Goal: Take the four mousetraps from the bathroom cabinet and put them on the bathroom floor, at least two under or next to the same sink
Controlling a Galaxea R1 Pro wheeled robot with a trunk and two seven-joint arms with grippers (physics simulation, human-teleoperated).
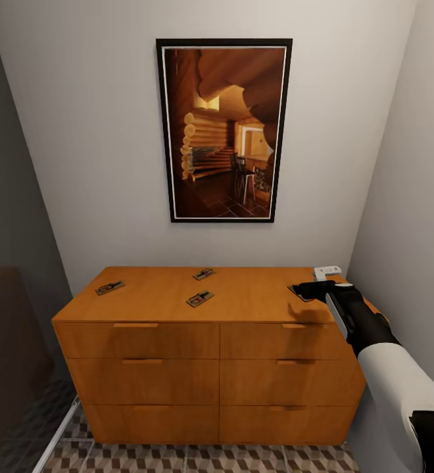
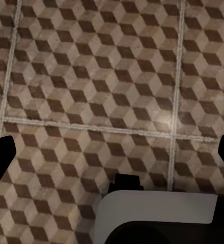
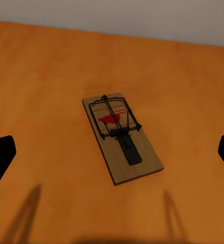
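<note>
- A room in a home, rendered in simulation: plain pale walls (image 1: pixel 92 131) close in a narrow nook.
- A framed picture (image 1: pixel 224 130) of a log-cabin interior hangs on the back wall.
- Below it stands a low orange-brown wooden cabinet (image 1: pixel 210 368) with six drawers and slim bar handles.
- The floor (image 2: pixel 91 76) is tiled in a brown, beige and white cube pattern with pale grout, as in a bathroom.

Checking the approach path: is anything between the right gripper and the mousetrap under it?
No. In the right wrist view the brown wooden mousetrap lies alone on the bare orange-brown cabinet top, between the open right gripper fingertips.
</note>
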